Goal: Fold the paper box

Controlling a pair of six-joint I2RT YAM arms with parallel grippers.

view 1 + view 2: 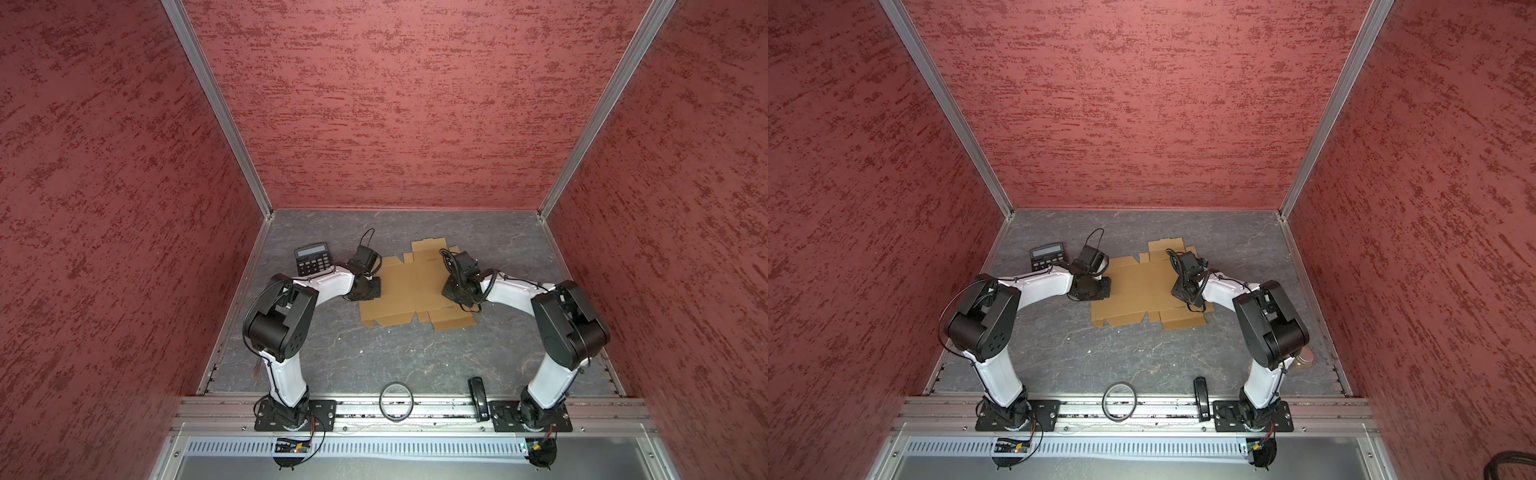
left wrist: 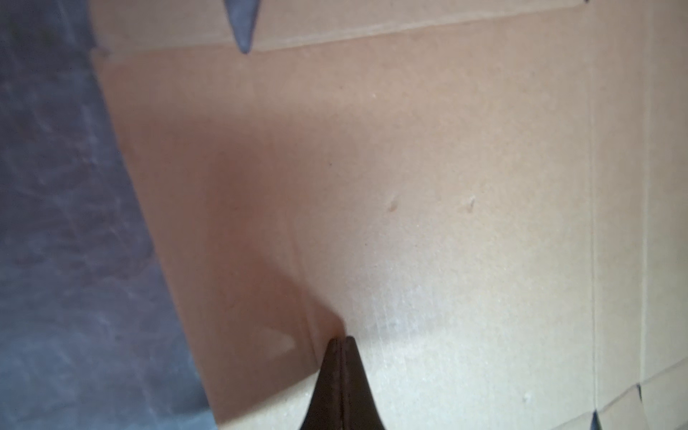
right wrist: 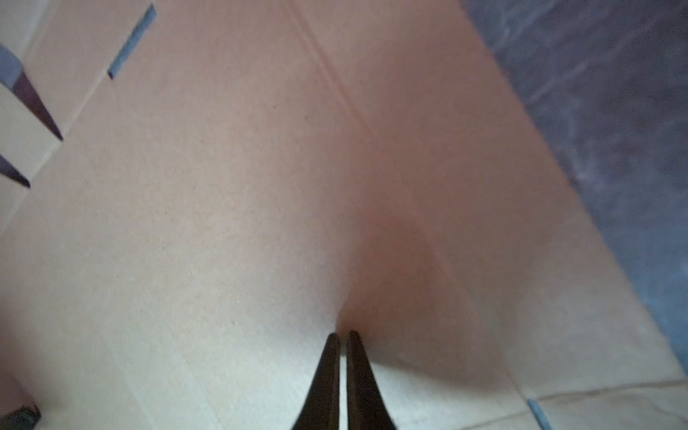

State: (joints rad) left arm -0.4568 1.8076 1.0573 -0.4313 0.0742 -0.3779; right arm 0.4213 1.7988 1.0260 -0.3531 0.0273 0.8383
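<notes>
Two grippers reach down over the paper box [image 1: 409, 291], one from each side. The box is a flat, unfolded sheet of tan cardboard lying in the middle of the grey desk [image 1: 374, 357], towards the far side, with its flaps and tabs spread at its near and far edges; both top views show it so [image 1: 1142, 286]. The left gripper [image 2: 341, 340] has its dark fingers pressed together with nothing between them, and its tip is down at the sheet's surface close to the left edge. The right gripper [image 3: 344, 335] is all but together, with only a thin slit between the fingers and nothing clamped; its tip is down at the cardboard beside a crease line near the right edge. A dark calculator [image 1: 311, 259] lies on the desk to the left of the box, partly hidden by the left arm. A thin black ring [image 1: 396, 402] and a black oblong object [image 1: 478, 399] lie at the near edge between the arm bases.
</notes>
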